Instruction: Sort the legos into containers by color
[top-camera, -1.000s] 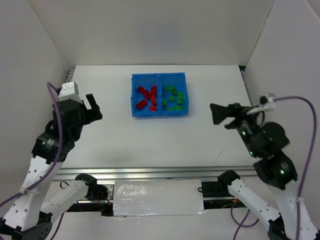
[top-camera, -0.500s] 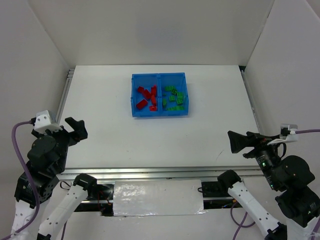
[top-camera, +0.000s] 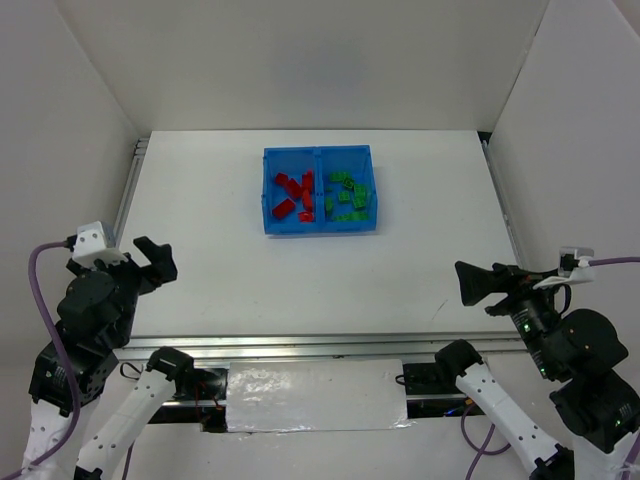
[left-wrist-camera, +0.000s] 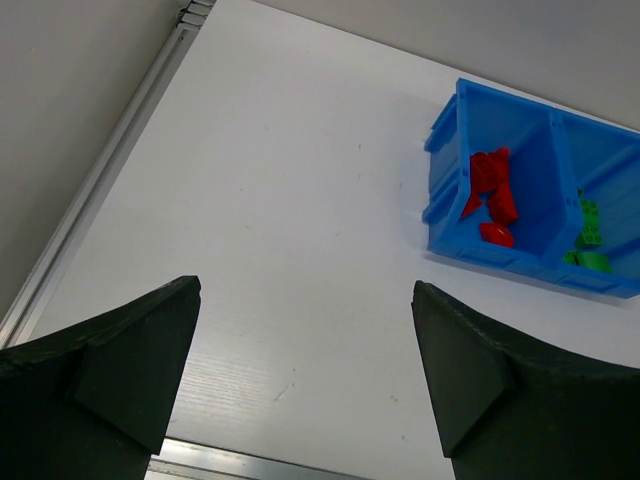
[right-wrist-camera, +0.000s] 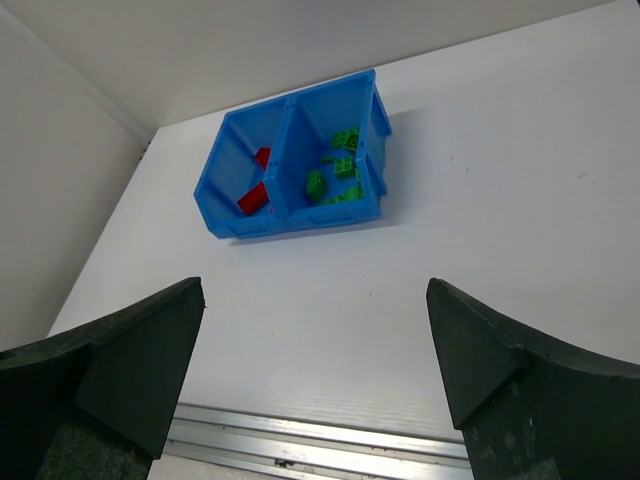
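I see the white table (top-camera: 300, 280) with the opaque blue tray (top-camera: 318, 150) lying toward its far side, a centre divider splitting it into two oblong compartments. My left gripper (top-camera: 157, 257) and right gripper (top-camera: 464, 284) hang over the table's near corners, well apart from the tray, jaws spread wide and holding nothing. Tiny studded red legos (top-camera: 294, 194) lie jumbled in the left compartment and green legos (top-camera: 350, 198) in the right.
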